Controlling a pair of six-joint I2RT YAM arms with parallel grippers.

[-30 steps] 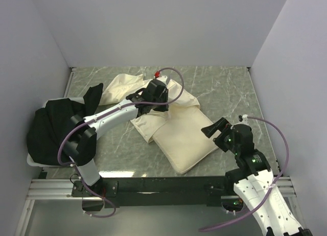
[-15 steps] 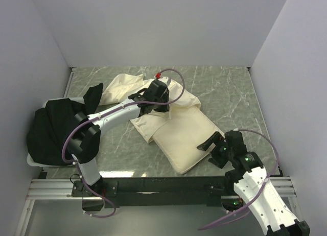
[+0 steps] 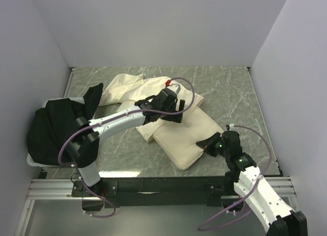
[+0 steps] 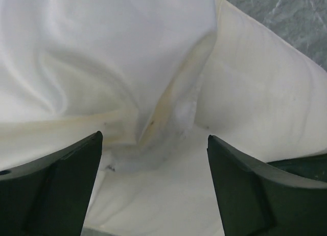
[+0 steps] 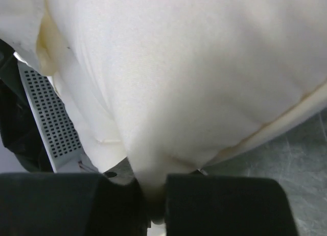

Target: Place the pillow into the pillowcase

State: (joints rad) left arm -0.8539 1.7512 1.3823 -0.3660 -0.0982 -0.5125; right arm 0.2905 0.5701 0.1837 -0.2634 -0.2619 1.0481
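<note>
Right gripper (image 3: 205,144) clamps pillow's (image 3: 179,139) seamed end mid-way toward counter's near edge, likely soft, light; left gripper (image 4: 153,144) spread over pillowcase (image 3: 122,85).

White arm links (image 3: 118,118), black joints (image 3: 83,140), purple cables (image 3: 186,81)

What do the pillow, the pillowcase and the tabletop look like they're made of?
Pillow: cream woven fabric, matte, over soft stuffing; it looks plump with seamed edges. Pillowcase: thin slightly shiny cloth, probably satin-like; it lies limp and wrinkled. Tabletop: green-grey marble or marble-look laminate, veined, glossy.
</note>
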